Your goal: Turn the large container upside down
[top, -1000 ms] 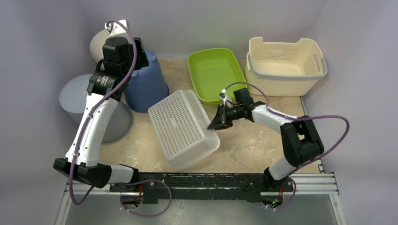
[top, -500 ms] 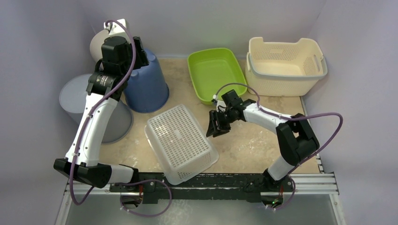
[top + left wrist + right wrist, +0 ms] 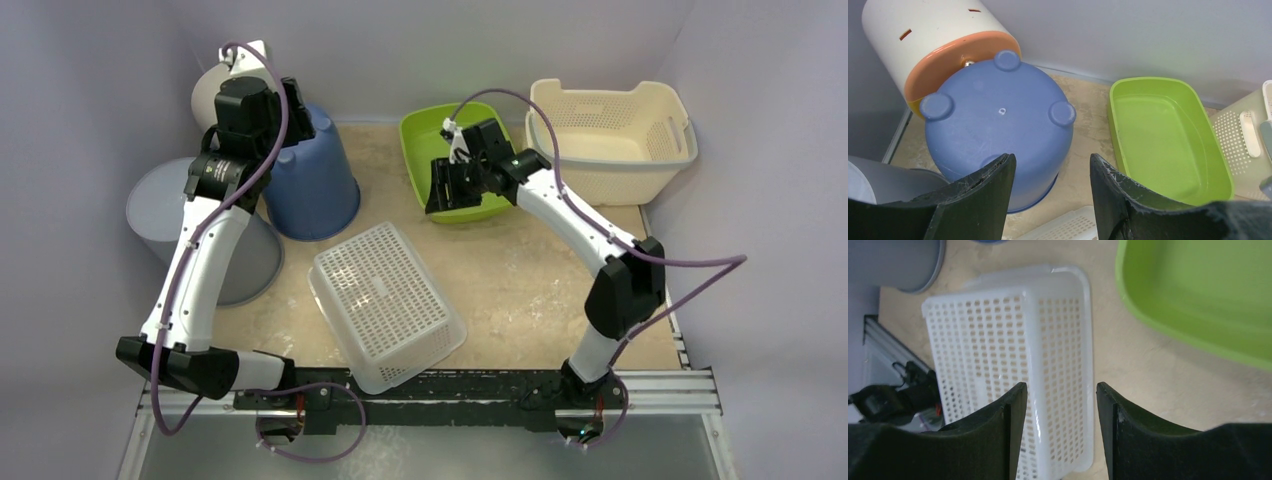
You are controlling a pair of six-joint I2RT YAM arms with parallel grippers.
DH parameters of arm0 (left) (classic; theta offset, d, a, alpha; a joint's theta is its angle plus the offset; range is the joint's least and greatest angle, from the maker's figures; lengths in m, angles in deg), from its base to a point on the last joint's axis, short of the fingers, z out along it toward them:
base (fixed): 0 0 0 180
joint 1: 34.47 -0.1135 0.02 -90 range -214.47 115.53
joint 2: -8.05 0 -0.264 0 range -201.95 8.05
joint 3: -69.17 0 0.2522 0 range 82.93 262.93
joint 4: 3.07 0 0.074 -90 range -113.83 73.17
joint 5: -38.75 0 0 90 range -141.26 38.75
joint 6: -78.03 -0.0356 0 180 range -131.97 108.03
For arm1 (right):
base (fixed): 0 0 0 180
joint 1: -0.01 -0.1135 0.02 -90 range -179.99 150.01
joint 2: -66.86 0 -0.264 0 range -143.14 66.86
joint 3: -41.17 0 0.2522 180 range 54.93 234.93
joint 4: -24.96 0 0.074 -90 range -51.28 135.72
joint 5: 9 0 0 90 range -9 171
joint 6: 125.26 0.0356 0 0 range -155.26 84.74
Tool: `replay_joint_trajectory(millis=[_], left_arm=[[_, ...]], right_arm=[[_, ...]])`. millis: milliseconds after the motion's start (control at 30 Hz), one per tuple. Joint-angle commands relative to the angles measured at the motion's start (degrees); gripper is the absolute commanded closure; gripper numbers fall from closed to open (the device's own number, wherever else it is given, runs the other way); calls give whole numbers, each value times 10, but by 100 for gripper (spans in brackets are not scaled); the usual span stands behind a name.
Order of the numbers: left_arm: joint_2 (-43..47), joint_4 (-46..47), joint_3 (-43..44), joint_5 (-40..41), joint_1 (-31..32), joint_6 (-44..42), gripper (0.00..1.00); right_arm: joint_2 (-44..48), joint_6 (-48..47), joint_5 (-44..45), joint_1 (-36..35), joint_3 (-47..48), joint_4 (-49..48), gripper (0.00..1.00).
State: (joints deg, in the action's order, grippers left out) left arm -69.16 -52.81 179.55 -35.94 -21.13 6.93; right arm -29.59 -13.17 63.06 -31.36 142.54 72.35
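1. White basket sits bottom-up by the table's near edge, so the flip looks done.
2. Right gripper and left gripper both gape, holding nothing.
3. Next, I'd guess: just pull the arms clear.

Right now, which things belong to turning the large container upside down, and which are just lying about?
Job in hand:
- white perforated basket, lying bottom up
- right gripper, open and empty

Lying about:
- blue bucket
- grey bin
- green tray
- cream laundry basket
- white-and-orange canister
- left gripper, open
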Motion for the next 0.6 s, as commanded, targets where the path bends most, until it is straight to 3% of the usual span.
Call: replay_joint_trajectory(millis=[0,267,567], left_arm=[[1,36,-4,-14,-7,6,44],[-4,41,-9,-22,-9,15,44],[-3,43,-28,-24,-10,17,44]], right_arm=[[-84,-43,86,1,102,51,44],[-231,-94,171,1,300,96,44],[-255,-100,138,-11,299,65,43]])
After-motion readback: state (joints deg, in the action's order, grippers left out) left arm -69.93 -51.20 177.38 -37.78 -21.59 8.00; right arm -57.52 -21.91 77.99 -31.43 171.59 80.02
